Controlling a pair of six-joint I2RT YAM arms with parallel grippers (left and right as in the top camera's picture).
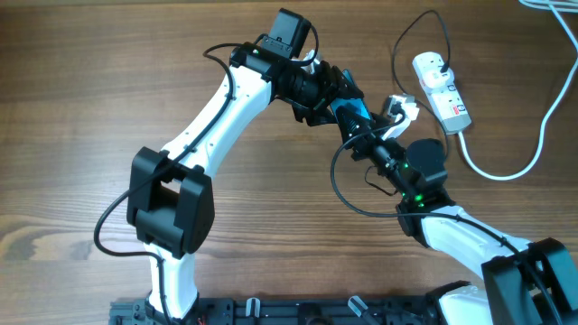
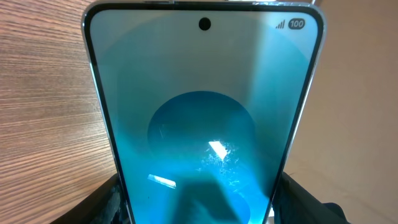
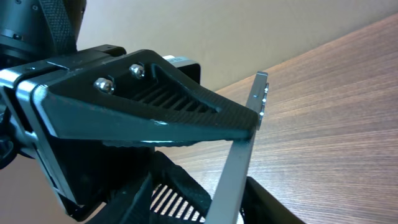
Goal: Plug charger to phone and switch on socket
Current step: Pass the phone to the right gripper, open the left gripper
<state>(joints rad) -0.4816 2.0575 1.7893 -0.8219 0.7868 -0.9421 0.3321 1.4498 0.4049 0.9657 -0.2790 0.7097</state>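
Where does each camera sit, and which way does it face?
Overhead: above the table, looking down on left arm, right arm, phone and socket.
Left wrist: on the left arm, facing the phone's screen, left pincer gripping it.
Right wrist: on the right arm, side-on to the phone's thin edge.
All three share the phone.

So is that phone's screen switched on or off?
On. The phone shows a lit teal-blue screen, with signal bars and a "100" badge in its top corner.
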